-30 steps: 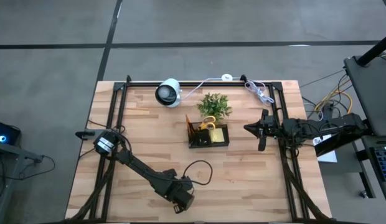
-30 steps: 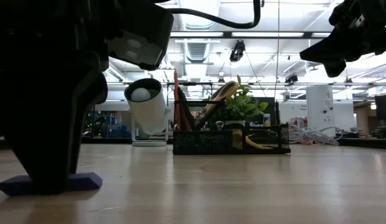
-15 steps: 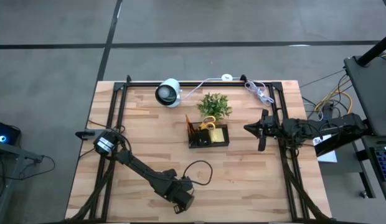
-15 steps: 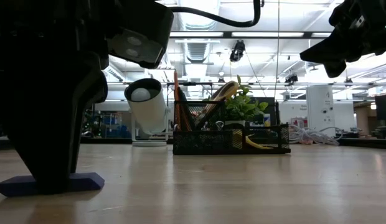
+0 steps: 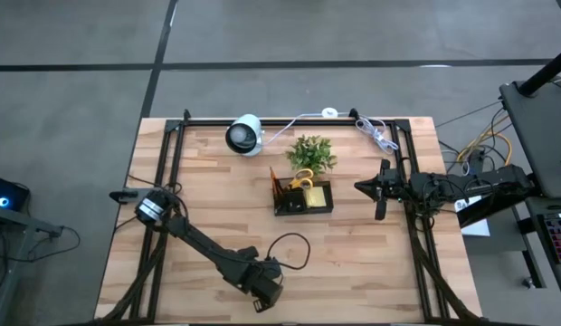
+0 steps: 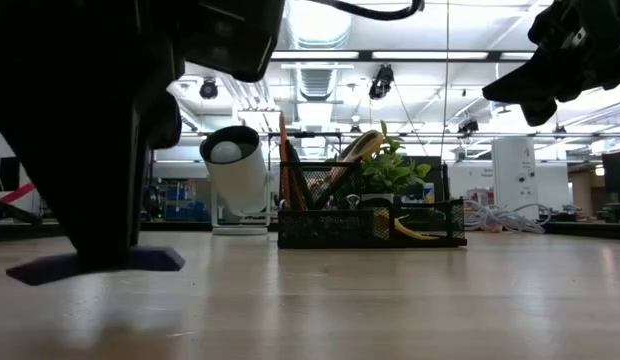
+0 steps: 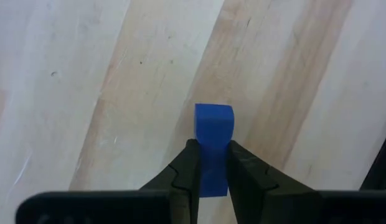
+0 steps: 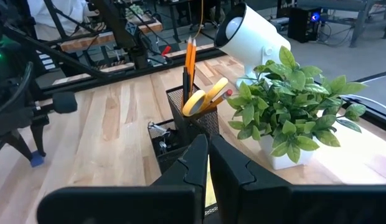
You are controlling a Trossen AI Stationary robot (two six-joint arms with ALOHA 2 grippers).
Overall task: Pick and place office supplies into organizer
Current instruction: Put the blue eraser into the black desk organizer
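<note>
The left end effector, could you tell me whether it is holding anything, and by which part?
The left end effector is shut on the small blue block, pinching its two opposite side faces near the middle. The right end effector holds nothing.

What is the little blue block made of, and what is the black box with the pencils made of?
The blue block, pinched in the left gripper, looks like matte plastic or rubber: flat even colour, no shine. The organizer looks like black metal mesh: you can see through its walls.
</note>
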